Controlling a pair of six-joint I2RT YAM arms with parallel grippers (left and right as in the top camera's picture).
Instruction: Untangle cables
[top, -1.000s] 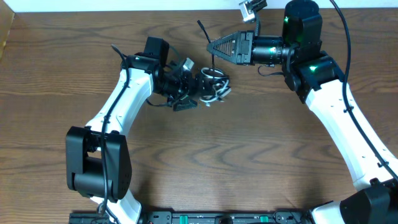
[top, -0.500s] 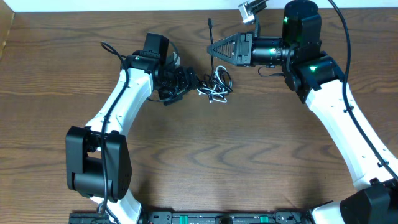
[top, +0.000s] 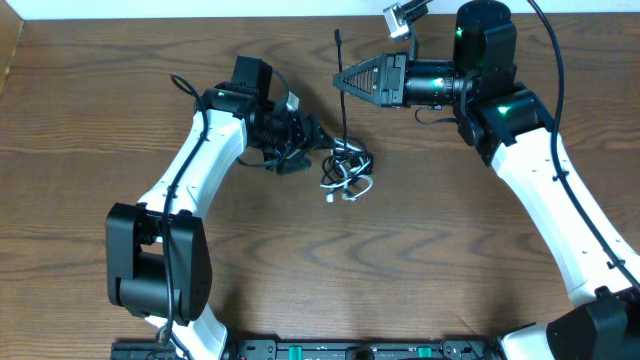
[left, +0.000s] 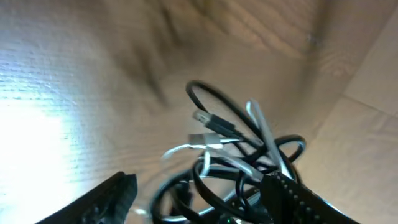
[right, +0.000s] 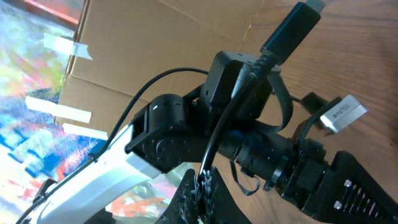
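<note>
Your right gripper (top: 342, 78) is pressed together on a black cable (top: 345, 112), held above the table (top: 420, 260). The cord drops to the knotted cables (top: 346, 170), which hang above the wood just beside your left gripper (top: 308, 148). Only the left wrist view shows that gripper's fingers (left: 109, 196) spread, with the knot just ahead. Only the right wrist view shows the pinched cord's plug (right: 292, 28) close up.
</note>
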